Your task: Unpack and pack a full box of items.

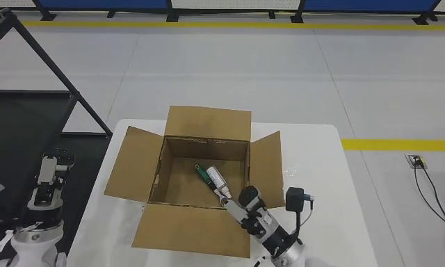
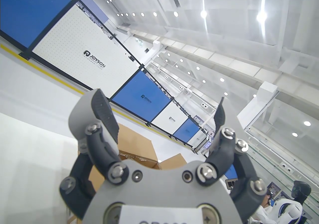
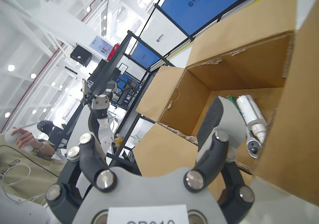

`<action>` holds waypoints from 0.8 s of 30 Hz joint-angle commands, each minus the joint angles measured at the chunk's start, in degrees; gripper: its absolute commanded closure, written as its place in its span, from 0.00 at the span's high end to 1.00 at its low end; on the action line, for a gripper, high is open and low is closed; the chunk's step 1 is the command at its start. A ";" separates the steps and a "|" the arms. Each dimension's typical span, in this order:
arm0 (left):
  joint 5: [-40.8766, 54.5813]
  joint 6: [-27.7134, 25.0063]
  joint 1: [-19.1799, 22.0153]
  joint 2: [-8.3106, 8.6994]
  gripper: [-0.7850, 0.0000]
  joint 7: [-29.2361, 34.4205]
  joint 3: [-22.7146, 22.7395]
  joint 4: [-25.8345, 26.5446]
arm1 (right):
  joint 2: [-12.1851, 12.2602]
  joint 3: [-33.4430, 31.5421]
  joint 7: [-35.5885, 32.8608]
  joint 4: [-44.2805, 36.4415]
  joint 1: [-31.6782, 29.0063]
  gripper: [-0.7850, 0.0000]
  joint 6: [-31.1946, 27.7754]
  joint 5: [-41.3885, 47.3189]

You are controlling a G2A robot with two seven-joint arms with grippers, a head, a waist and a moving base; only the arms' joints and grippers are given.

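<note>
A white counter (image 1: 320, 163) carries an open brown cardboard box (image 1: 208, 122) with all four flaps folded outward. In the top view the right arm covers part of the near flap. From the right wrist view, the box's near wall hides part of its floor. A black metal frame (image 1: 49, 65) stands on the floor off the counter's far left corner.

The right hand (image 3: 149, 123) hangs just above the near flap, by the box's near right corner, spread wide and holding nothing. One ribbed finger (image 3: 211, 120) is plain to see, while the other is hard to make out. The left hand (image 2: 160, 100) sits off the counter's left end, tilted upward, its fingers apart and empty, with the box beyond it.

On the box floor, toward the right wall, lies a white plastic tube (image 3: 249, 113). A silver ratchet head (image 3: 253, 146) lies against its capped end, its handle running alongside the tube. Beside the tube the ratchet's green handle shows, and it is mostly in plain view from the top.
</note>
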State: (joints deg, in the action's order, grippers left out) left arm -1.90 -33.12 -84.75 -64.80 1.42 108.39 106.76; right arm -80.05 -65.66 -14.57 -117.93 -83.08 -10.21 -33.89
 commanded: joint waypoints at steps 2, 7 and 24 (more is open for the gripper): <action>0.00 0.00 0.00 0.00 1.00 0.00 0.00 0.00 | -0.44 2.74 -1.09 0.44 2.40 1.00 2.88 2.05; 0.00 0.00 0.00 0.00 1.00 0.00 0.00 0.00 | -0.44 2.74 -1.09 0.44 2.40 1.00 2.88 2.05; -0.37 2.12 -0.56 -0.18 1.00 1.03 -0.15 1.10 | -2.13 14.64 -19.59 1.56 21.11 1.00 17.51 -18.22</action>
State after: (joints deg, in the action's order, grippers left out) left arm -2.53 -31.04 -85.16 -64.96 2.51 108.03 107.99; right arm -81.84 -52.99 -30.50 -117.06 -65.70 4.03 -48.38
